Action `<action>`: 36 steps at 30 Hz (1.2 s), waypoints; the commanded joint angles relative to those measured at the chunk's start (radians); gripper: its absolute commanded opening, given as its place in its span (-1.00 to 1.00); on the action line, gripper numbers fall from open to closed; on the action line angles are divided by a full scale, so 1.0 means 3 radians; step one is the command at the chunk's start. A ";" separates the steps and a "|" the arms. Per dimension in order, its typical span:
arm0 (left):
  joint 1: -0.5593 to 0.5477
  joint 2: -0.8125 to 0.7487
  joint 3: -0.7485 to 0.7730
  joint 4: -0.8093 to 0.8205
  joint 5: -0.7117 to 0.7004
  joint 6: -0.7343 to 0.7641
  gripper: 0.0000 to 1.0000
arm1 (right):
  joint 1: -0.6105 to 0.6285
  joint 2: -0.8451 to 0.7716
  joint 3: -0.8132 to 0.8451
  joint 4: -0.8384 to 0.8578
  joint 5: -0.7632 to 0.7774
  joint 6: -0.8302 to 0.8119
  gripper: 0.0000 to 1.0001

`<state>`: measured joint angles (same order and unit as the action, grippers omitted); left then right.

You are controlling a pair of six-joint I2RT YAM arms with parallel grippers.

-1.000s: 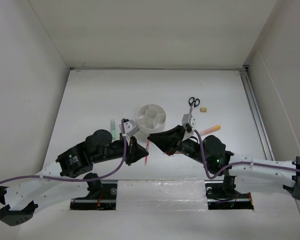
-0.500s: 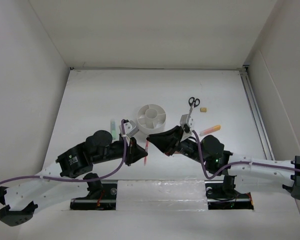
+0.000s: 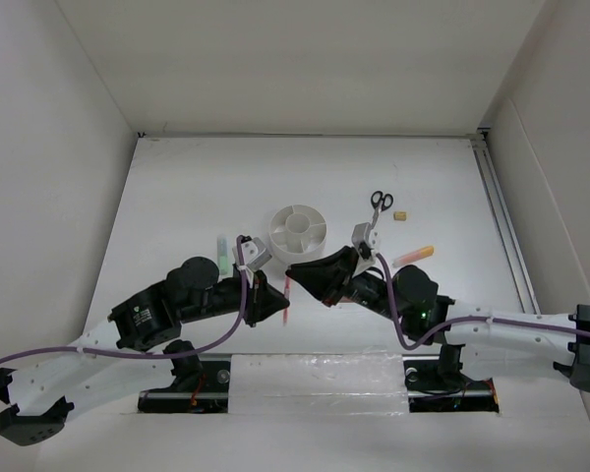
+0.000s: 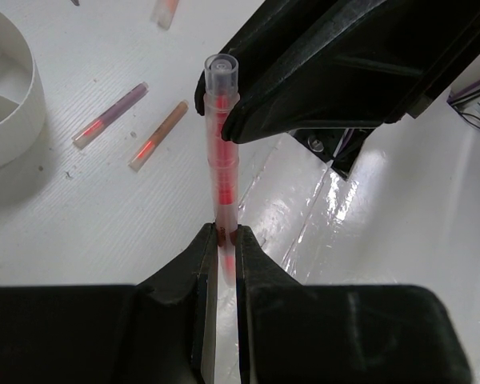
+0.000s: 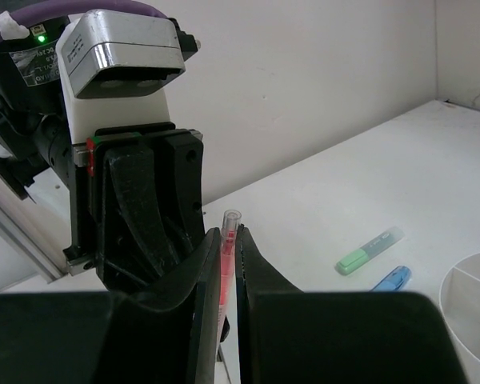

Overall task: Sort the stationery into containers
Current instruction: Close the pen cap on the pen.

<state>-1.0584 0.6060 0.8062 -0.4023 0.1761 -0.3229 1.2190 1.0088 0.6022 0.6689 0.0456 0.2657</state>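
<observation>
Together, left pincer (image 4: pixel 224 240), right pincer (image 5: pixel 228 238) clamp pink pen (image 4: pixel 222 160)

Left claw (image 4: pixel 224 238), right claw (image 5: pixel 229 234) both pinching pen (image 4: pixel 222 152).

**A:** Top cam is bright and flat, with the light coming from overhead. The white table (image 3: pixel 177 187) almost blows out, and there are only soft, faint shadows along the near edge.

**B:** Yep. The only real glare is the glossy strip (image 3: pixel 315 372) on the near edge, which shows as white streaks on the left wrist cam. The pink pen (image 4: pixel 222 160) is sharp there. The left gripper (image 4: pixel 226 236) and right gripper (image 5: pixel 230 240) are dark mush up close. The green marker (image 5: pixel 370 250) looks a bit soft.
</observation>
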 commanded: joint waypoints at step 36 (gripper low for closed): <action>0.0020 -0.0026 0.0099 0.0789 -0.0157 -0.0033 -1.00 | 0.0073 -0.0611 -0.0115 -0.0501 0.0053 0.0214 0.46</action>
<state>-1.0584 0.5880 0.8024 -0.2428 0.1471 -0.3241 1.2324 0.8768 0.5720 0.5137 0.0746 0.3122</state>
